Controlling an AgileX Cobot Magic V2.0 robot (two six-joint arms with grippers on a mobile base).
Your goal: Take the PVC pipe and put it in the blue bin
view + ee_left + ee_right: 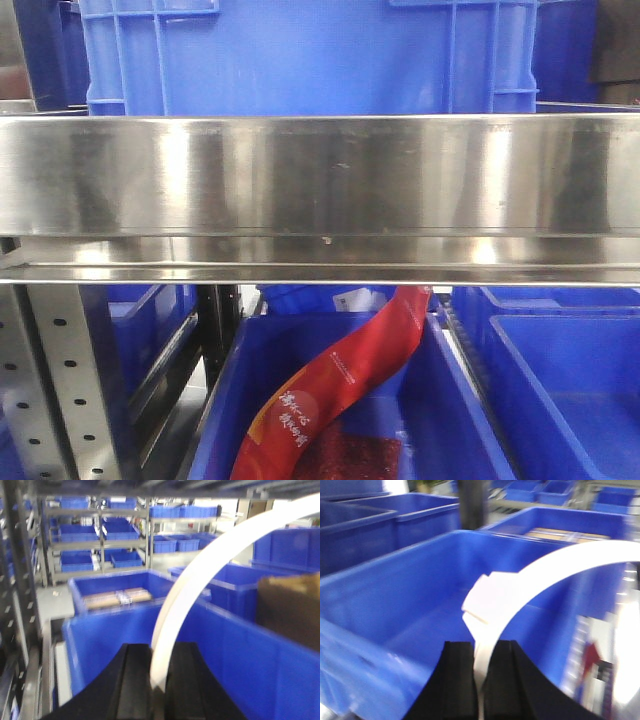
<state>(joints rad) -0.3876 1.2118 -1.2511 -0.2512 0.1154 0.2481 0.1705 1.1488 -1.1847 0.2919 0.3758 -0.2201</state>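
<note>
Blue crates (75, 560) crowd the racks (102, 545). Left gripper (159, 680) and right gripper (480, 672) each pinch a PVC pipe (535, 575) by the blue bin (380, 595); held at one thin end, it could twist loose and drop outside.

Stainless steel shelf (320, 175), perforated upright (40, 390). Large blue plastic crate (310, 55) on top; open blue bins (560, 380) underneath.

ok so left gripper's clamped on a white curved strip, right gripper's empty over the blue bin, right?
No, the right gripper isn't empty: the right wrist view shows it shut on a PVC pipe too, over the blue bin. The left gripper does clamp a white curved strip.
</note>
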